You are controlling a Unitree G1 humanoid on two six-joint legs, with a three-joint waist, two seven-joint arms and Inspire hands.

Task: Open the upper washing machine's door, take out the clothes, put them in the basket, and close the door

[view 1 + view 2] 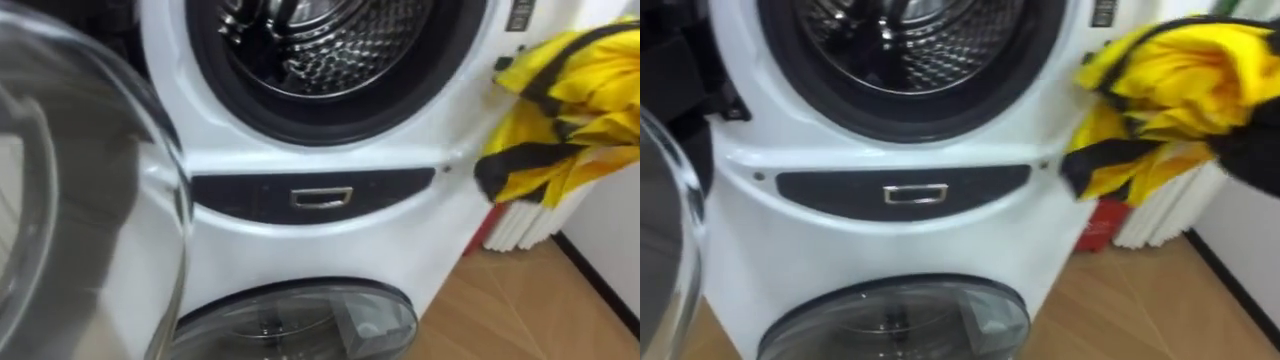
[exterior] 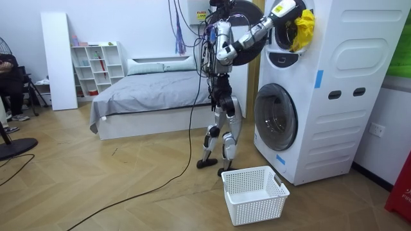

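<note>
So the robot stands right up at the stacked washing machine (image 2: 321, 96), bed (image 2: 148, 90) behind it, with its right arm raised to the top unit. The yellow garment (image 1: 1165, 95) — yellow with black trim — is outside the upper drum (image 1: 330, 45). It's bunched in the air just off the right of the opening, about level with the dark strip (image 1: 315, 195) under it.

The right robot hand (image 1: 1252, 150) shows as a dark shape at the garment's right edge, gripping the cloth and half buried in the folds, so I can't tell how far its fingers are closed. In the room view the garment hangs at the end of the raised arm, right in front of the top opening.

The upper glass door (image 1: 90, 200) is swung open on the left and the lower door (image 1: 300, 320) is closed. A white basket (image 2: 253, 192) sits on the floor (image 2: 128, 179) in front of the machine — well below the garment.
</note>
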